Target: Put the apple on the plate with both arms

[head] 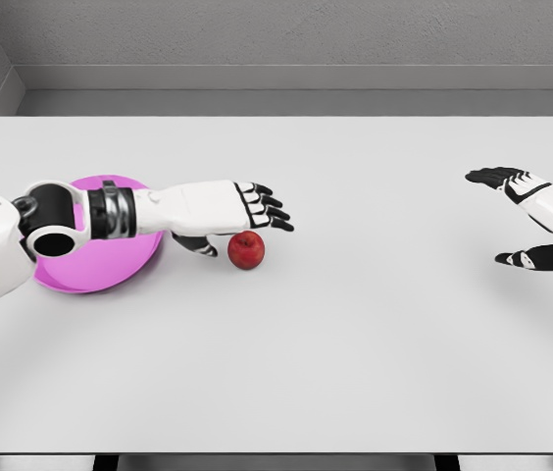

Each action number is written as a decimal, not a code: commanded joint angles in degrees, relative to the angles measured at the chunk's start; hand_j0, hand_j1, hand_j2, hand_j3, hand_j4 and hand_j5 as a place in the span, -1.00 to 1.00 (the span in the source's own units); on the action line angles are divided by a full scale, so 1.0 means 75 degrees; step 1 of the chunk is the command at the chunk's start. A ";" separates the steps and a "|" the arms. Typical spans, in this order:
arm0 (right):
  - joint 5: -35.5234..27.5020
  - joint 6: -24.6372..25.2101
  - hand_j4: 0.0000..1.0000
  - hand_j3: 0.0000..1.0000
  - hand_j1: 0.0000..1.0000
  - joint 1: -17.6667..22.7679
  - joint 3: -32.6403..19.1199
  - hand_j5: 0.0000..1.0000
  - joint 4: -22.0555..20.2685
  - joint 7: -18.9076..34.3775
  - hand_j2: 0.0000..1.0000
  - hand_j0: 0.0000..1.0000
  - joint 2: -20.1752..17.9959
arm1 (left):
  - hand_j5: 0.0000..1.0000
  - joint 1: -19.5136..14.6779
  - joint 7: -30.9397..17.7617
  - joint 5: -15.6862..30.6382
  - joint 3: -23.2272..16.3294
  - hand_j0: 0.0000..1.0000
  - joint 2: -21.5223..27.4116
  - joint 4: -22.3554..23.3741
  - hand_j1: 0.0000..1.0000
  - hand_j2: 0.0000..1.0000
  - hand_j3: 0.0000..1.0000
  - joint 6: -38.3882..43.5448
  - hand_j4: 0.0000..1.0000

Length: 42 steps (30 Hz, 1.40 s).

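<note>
Looking from the head, the apple (246,249) sits on the table (355,343) just right of the plate (100,265), directly beneath the left hand (247,208), whose fingers are spread and hold nothing. The right hand (531,221), also open and empty, hangs far right, so the left is much nearer. The apple is round with no long axis; its stem looks to face up.

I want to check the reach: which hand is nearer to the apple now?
Left. The left hand hangs just above and left of the apple, fingers spread, thumb beside it. The right hand is open far off at the table's right edge.
</note>
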 commanded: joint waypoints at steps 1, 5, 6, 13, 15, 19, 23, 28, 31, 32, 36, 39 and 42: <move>-0.0061 0.0020 1.00 1.00 1.00 0.0000 -0.0004 1.00 0.0028 -0.0004 1.00 1.00 -0.0007 | 1.00 0.0000 0.0004 0.0055 -0.0044 1.00 -0.0029 0.0045 1.00 1.00 1.00 0.0010 1.00; -0.0061 0.0020 1.00 1.00 1.00 0.0000 -0.0004 1.00 0.0028 -0.0004 1.00 1.00 -0.0007 | 1.00 -0.0012 0.0004 0.0043 -0.0056 1.00 -0.0029 0.0151 1.00 1.00 1.00 0.0010 1.00; -0.0061 0.0020 1.00 1.00 1.00 -0.0012 -0.0004 1.00 0.0028 -0.0004 1.00 1.00 -0.0007 | 1.00 -0.0023 0.0004 0.0055 -0.0067 1.00 -0.0041 0.0209 1.00 1.00 1.00 0.0010 1.00; -0.0061 0.0020 1.00 1.00 1.00 -0.0012 -0.0016 1.00 0.0169 -0.0004 1.00 1.00 -0.0007 | 1.00 -0.0047 0.0004 0.0043 -0.0220 1.00 -0.0216 0.0455 1.00 1.00 1.00 0.0010 1.00; -0.0061 0.0020 1.00 1.00 1.00 -0.0012 -0.0028 1.00 0.0180 -0.0004 1.00 1.00 -0.0007 | 1.00 -0.0047 0.0004 0.0043 -0.0220 1.00 -0.0251 0.0479 1.00 1.00 1.00 0.0010 1.00; -0.0061 0.0020 1.00 1.00 1.00 -0.0012 -0.0039 1.00 0.0180 -0.0004 1.00 1.00 -0.0018 | 1.00 -0.0035 0.0004 0.0043 -0.0220 1.00 -0.0322 0.0514 1.00 1.00 1.00 0.0010 1.00; -0.0061 0.0020 1.00 1.00 1.00 -0.0012 -0.0028 1.00 0.0227 -0.0004 1.00 1.00 -0.0007 | 0.92 -0.0023 -0.0031 0.0043 -0.0231 0.92 -0.0334 0.0608 0.92 0.92 0.92 0.0010 0.92; -0.0061 0.0020 1.00 1.00 1.00 -0.0012 -0.0039 1.00 0.0227 -0.0004 1.00 1.00 -0.0007 | 0.83 -0.0058 -0.0113 0.0078 -0.0360 0.83 -0.0334 0.0736 0.83 0.83 0.83 0.0010 0.83; -0.0061 0.0020 1.00 1.00 1.00 -0.0012 -0.0039 1.00 0.0239 -0.0004 1.00 1.00 -0.0018 | 0.83 -0.0047 -0.0113 0.0079 -0.0360 0.83 -0.0334 0.0737 0.83 0.83 0.83 0.0010 0.83; -0.0061 0.0020 1.00 1.00 1.00 -0.0012 -0.0028 1.00 0.0239 -0.0004 1.00 1.00 -0.0007 | 0.83 -0.0059 -0.0113 0.0079 -0.0372 0.83 -0.0345 0.0748 0.83 0.83 0.83 0.0010 0.83; -0.0061 0.0020 1.00 1.00 1.00 -0.0012 -0.0039 1.00 0.0239 -0.0004 1.00 1.00 -0.0018 | 0.83 -0.0047 -0.0125 0.0079 -0.0384 0.83 -0.0498 0.0842 0.83 0.83 0.83 0.0010 0.83; -0.0061 0.0020 1.00 1.00 1.00 -0.0012 -0.0039 1.00 0.0239 -0.0004 1.00 1.00 -0.0018 | 0.83 -0.0047 -0.0148 0.0067 -0.0396 0.83 -0.0650 0.0994 0.83 0.83 0.83 0.0010 0.83; -0.0061 0.0020 1.00 1.00 1.00 -0.0012 -0.0039 1.00 0.0239 -0.0004 1.00 1.00 -0.0018 | 0.77 -0.0047 -0.0265 0.0067 -0.0396 0.77 -0.0767 0.1065 0.77 0.77 0.77 0.0010 0.77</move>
